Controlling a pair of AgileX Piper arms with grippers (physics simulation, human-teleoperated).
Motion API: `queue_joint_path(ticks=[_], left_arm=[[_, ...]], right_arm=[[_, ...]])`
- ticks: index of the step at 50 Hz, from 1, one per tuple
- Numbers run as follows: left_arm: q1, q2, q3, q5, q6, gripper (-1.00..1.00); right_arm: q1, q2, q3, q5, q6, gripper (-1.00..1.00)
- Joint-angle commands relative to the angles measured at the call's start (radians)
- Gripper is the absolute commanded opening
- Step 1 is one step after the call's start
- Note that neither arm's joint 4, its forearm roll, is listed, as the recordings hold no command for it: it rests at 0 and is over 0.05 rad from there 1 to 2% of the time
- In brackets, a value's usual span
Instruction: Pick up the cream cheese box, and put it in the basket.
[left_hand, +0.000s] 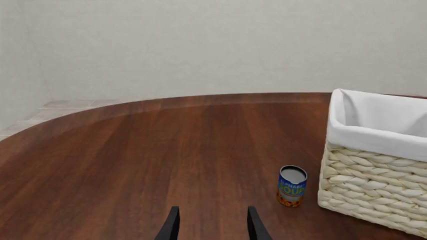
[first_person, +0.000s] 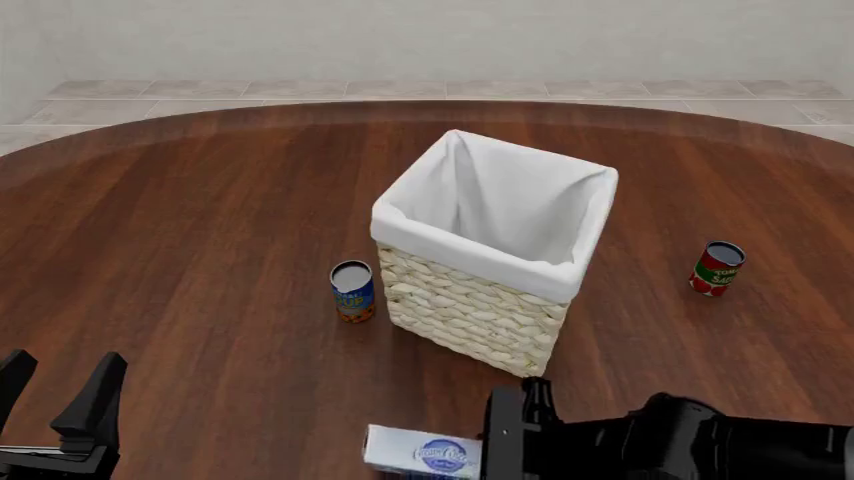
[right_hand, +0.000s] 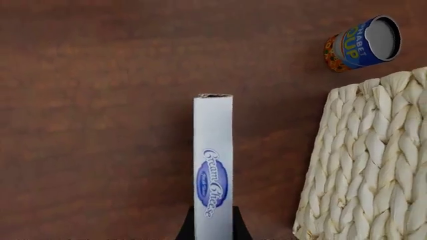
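The cream cheese box (right_hand: 213, 165) is a pale carton with a dark blue oval logo, lying low over the table near its front edge (first_person: 420, 453). My right gripper (right_hand: 213, 226) is shut on the box's near end, one dark finger pressed against each side; in the front view the right gripper (first_person: 491, 452) sits just right of the box. The basket (first_person: 474, 250), woven wicker with a white liner, stands behind the box at the table's middle, and its wall (right_hand: 360, 160) is close beside the carton. My left gripper (left_hand: 213, 225) is open and holds nothing, at the front left (first_person: 60, 400).
A blue soup can (first_person: 354, 290) stands just left of the basket, also seen as the soup can (left_hand: 291, 186) and lying sideways in the picture as the soup can (right_hand: 363, 42). A red can (first_person: 717, 268) stands to the basket's right. The basket's wicker side (left_hand: 367, 185) fills one edge of the left wrist view.
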Motion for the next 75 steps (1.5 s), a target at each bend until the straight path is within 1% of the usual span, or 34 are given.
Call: queue_joint_path(ticks=[1, 4, 9, 11, 15, 24, 40, 43, 48, 49, 51, 57, 58, 64, 65, 69, 75], left_arm=[[-0.001, -0.001, 0.0, 0.001, 0.0, 1.0], [0.0, -0.002, 0.0, 0.001, 0.0, 1.0], [0.0, -0.001, 0.0, 0.0, 0.0, 1.0], [0.0, 0.0, 0.0, 0.0, -0.001, 1.0], [0.0, -0.002, 0.0, 0.001, 0.0, 1.0], [0.0, -0.001, 0.0, 0.001, 0.0, 1.0], [0.0, 0.0, 0.0, 0.0, 0.0, 1.0], [0.0, 0.0, 0.0, 0.0, 0.0, 1.0], [0.0, -0.001, 0.0, 0.0, 0.0, 1.0], [0.0, -0.001, 0.0, 0.001, 0.0, 1.0], [0.0, 0.001, 0.0, 0.0, 0.001, 1.0], [0.0, 0.0, 0.0, 0.0, 0.0, 1.0], [0.0, -0.001, 0.0, 0.001, 0.0, 1.0], [0.0, -0.001, 0.0, 0.0, 0.0, 1.0], [0.0, -0.001, 0.0, 0.001, 0.0, 1.0], [0.0, -0.001, 0.0, 0.0, 0.0, 1.0], [-0.001, -0.012, -0.001, 0.007, 0.0, 1.0]], right_arm=[[-0.004, -0.04, -0.019, 0.023, 0.003, -1.0], [0.01, -0.067, -0.027, 0.038, 0.024, -1.0], [0.0, -0.083, -0.033, 0.05, 0.012, -1.0], [0.005, -0.095, -0.042, 0.06, 0.016, -1.0], [0.004, -0.112, -0.054, 0.075, -0.001, -1.0], [0.012, -0.146, -0.069, 0.101, -0.014, -1.0], [0.028, -0.193, -0.117, 0.14, -0.009, -1.0], [0.023, -0.201, -0.127, 0.144, -0.018, -1.0], [0.024, -0.21, -0.148, 0.155, -0.012, -1.0], [0.035, -0.215, -0.153, 0.164, 0.002, -1.0], [0.023, -0.216, -0.155, 0.159, -0.017, -1.0], [0.021, -0.23, -0.17, 0.168, -0.018, -1.0], [0.018, -0.233, -0.169, 0.167, -0.026, -1.0], [0.017, -0.248, -0.186, 0.178, -0.018, -1.0], [0.013, -0.249, -0.183, 0.176, -0.026, -1.0], [0.009, -0.258, -0.189, 0.179, -0.02, -1.0], [0.002, -0.268, -0.195, 0.181, -0.028, -1.0]])
